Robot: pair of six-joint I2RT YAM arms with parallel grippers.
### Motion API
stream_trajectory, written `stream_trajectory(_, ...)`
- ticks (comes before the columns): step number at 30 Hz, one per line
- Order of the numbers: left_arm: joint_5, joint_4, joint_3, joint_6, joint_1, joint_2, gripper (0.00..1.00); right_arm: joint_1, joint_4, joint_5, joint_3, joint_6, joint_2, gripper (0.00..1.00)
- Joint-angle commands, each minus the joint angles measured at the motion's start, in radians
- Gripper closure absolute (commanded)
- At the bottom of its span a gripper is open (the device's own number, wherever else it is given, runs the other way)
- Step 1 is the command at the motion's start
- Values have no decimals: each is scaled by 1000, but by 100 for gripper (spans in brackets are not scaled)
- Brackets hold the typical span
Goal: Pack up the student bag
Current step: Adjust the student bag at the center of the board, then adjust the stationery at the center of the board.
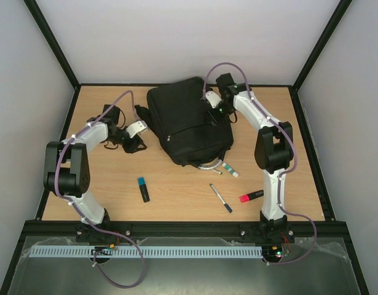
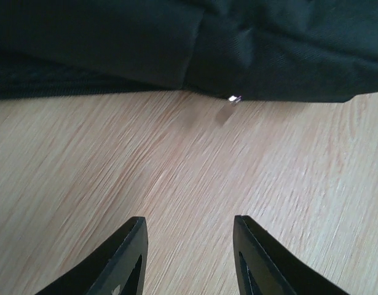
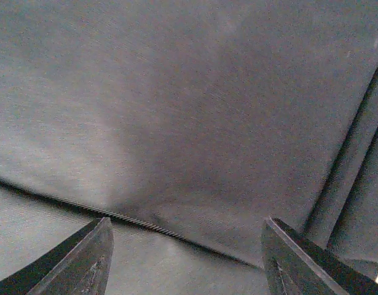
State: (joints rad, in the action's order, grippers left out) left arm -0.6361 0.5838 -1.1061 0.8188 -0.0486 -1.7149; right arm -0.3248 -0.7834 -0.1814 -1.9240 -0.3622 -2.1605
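The student bag [image 1: 187, 120], a large black fabric backpack, lies flat at the back middle of the wooden table [image 1: 176, 190]. My left gripper [image 1: 138, 140] is low over the table just left of the bag. In the left wrist view it is open [image 2: 190, 224] with only bare wood between its fingers, and the bag's edge [image 2: 176, 49] lies ahead of it. My right gripper [image 1: 212, 115] hovers over the bag's right part. In the right wrist view it is wide open [image 3: 187, 227] above black fabric, where a zip line [image 3: 145, 225] runs across.
In front of the bag lie a black marker with a blue cap [image 1: 143, 189], a white pen with a dark cap [image 1: 220, 198], a red highlighter [image 1: 251, 196] and a green-and-white stick [image 1: 230, 170]. Something translucent [image 1: 208, 166] peeks out under the bag's front edge. Black frame rails border the table.
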Motion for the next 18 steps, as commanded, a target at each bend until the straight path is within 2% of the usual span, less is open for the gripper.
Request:
stream_trajectory(1, -56, -69, 38, -19, -66, 26, 58, -11, -69, -113, 13, -26, 139, 34)
stream_trajectory(7, 17, -222, 78, -154, -173, 31, 58, -9, -65, -137, 29, -52, 250, 33)
stream_trajectory(12, 73, -320, 119, -204, -221, 19, 58, 0, -23, -109, 82, -57, 323, 33)
stream_trajectory(15, 90, -366, 123, -241, -225, 6, 60, 43, 16, -83, 140, -15, 337, 34)
stream_trajectory(18, 99, -392, 122, -254, -224, -1, 60, 140, 6, -106, 169, 22, 308, 34)
